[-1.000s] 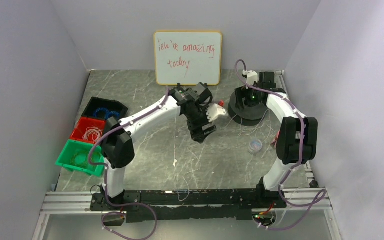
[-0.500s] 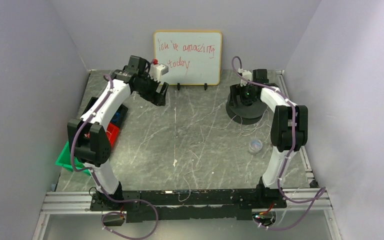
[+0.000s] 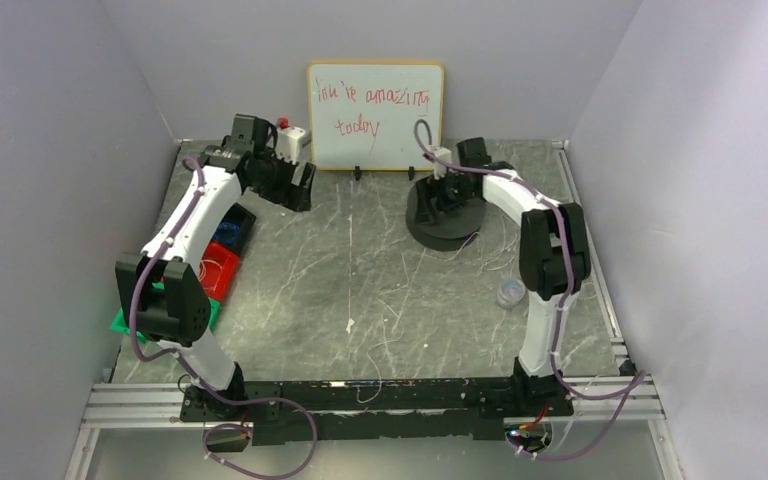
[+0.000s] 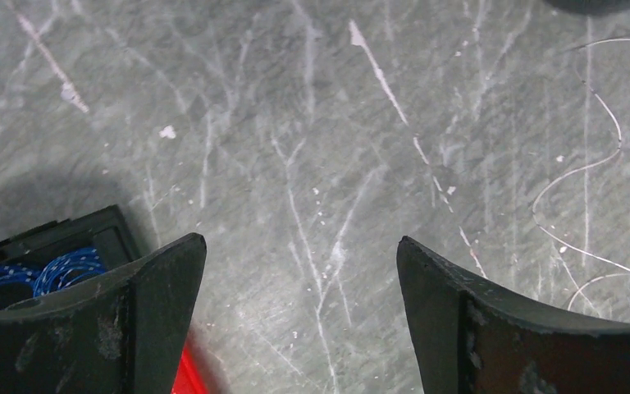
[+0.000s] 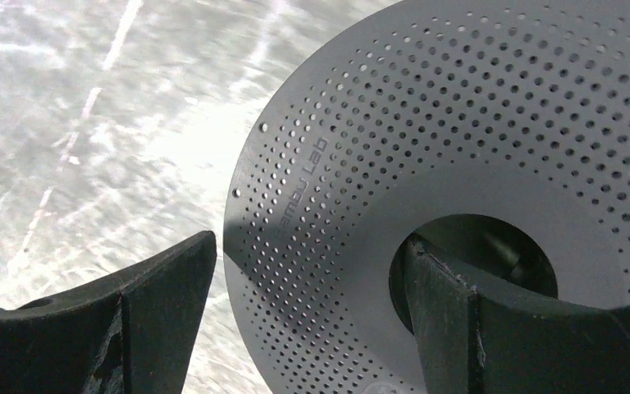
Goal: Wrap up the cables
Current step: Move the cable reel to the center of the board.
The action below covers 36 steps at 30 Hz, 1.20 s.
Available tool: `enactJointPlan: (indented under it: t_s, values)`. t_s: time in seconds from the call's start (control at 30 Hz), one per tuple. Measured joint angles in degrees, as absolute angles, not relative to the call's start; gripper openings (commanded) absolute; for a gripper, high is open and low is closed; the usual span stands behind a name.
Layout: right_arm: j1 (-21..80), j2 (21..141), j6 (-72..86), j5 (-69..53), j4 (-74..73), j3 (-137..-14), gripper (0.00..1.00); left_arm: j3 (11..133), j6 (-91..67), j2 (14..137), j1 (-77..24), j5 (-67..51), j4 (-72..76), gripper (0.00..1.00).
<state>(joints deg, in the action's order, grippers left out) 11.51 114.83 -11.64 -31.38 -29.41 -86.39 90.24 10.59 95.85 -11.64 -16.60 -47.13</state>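
Black round perforated plastic spool (image 5: 492, 123): cut off at top and right in my right wrist view, its hub hole partly hidden behind one finger of my right gripper (image 5: 305, 242). Far left of the spool, the green plastic bin (image 3: 118, 323) lies mostly under my left elbow. Thin whitish thread-like cables (image 4: 576, 171) beside the spool run past the picture's edge.

Whiteboard (image 3: 375, 115): "You're amazing today" in red; spool flange (image 5: 459, 123): embossed "Bambu Lab".

Matt perforated plastic spool (image 5: 426, 123), scratched marbled table (image 4: 336, 164)
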Motion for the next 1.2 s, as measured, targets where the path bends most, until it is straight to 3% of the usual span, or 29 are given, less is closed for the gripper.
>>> enactJointPlan:
  t_s: [0.6,0.67,0.77,0.9,1.2]
  values:
    - [36.64,126.89,-13.96,-41.82,-34.35,-102.63,0.85,80.82,9.87,90.85,0.14,-16.86,-46.19,0.94]
    - [38.24,126.85,-14.50,-43.00,-34.79,-102.63,0.87,80.58,9.91,89.67,1.91,-17.17,-46.04,0.94]
    - [39.83,125.71,-16.23,-43.31,-35.59,-102.43,0.99,79.85,10.00,88.33,3.90,-17.28,-45.30,0.94]
    - [39.51,117.49,-22.59,-39.35,-37.50,-99.90,0.99,78.46,10.48,87.13,4.05,-18.46,-45.34,0.94]
    - [42.46,79.55,-54.09,-31.29,-43.29,-78.56,0.99,75.09,14.50,83.35,3.99,-23.51,-47.35,0.94]
